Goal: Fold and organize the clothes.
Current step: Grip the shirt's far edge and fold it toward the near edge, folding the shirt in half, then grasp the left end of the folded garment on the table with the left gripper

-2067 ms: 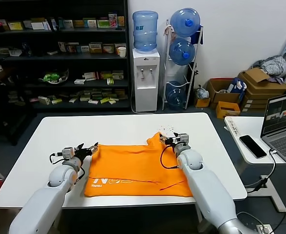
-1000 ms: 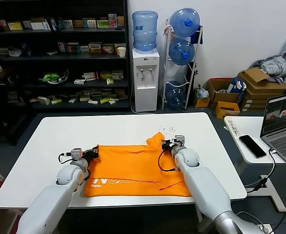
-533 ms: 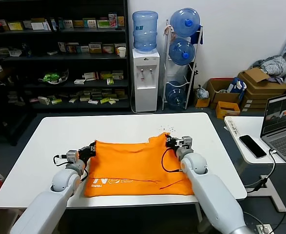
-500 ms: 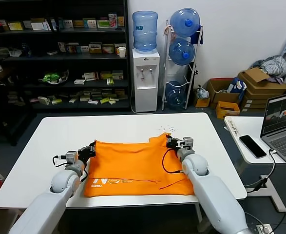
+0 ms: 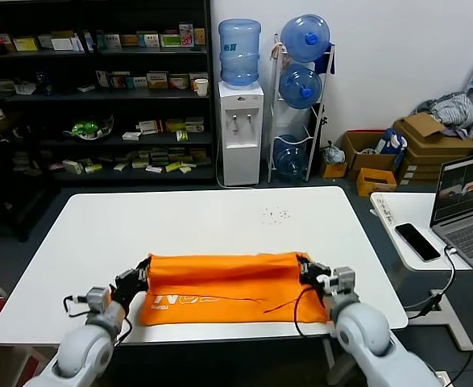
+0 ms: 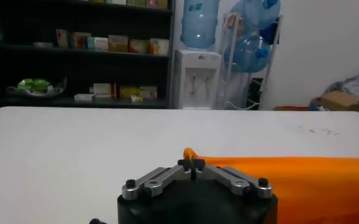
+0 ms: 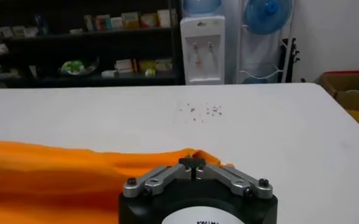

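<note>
We see the orange T-shirt (image 5: 224, 286) folded into a wide band near the table's (image 5: 196, 218) near edge. Left gripper (image 5: 137, 277) pinches the shirt's left far corner, fingers closed on cloth; right gripper (image 5: 310, 272) pinches the right far corner likewise. The far half of the table is bare white apart from tiny specks (image 5: 276, 214). A phone (image 5: 417, 241) and a laptop (image 5: 466, 201) sit on the side desk at right.

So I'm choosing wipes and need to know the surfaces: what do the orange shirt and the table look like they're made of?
The shirt looks like soft matte knit fabric, probably cotton: it sags into rounded folds and creases, with white printed lettering near one edge. The table looks like a hard, smooth white top, perhaps laminate or painted board, with a faint sheen; which one cannot be told. A few small dark specks lie on it.
</note>
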